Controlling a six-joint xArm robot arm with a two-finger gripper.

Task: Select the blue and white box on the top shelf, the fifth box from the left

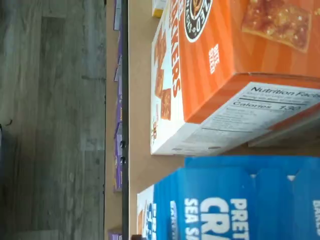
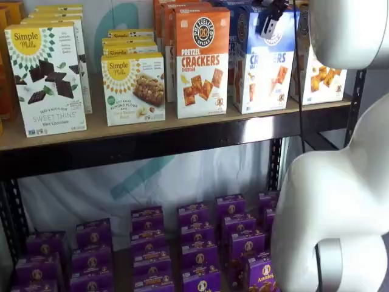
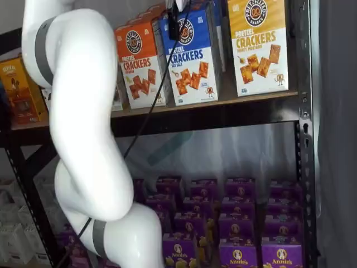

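The blue and white box (image 2: 262, 70) stands upright on the top shelf (image 2: 152, 129), between an orange carton and a white and yellow one. It also shows in a shelf view (image 3: 192, 58). In the wrist view its blue top flap (image 1: 235, 200) is close under the camera. My gripper (image 2: 270, 21) hangs from above, its black fingers in front of the box's upper blue part. In a shelf view only a dark finger (image 3: 174, 27) and a cable show. No gap between the fingers can be made out, and they do not hold the box.
The orange Pretzel Crackers carton (image 2: 202, 61) stands just left of the blue box, close in the wrist view (image 1: 220, 65). A white and yellow cracker carton (image 3: 258, 44) stands to its right. Simple Mills boxes (image 2: 48, 79) are further left. Purple boxes (image 2: 194, 243) fill the lower shelf. My white arm (image 3: 83, 128) stands before the shelves.
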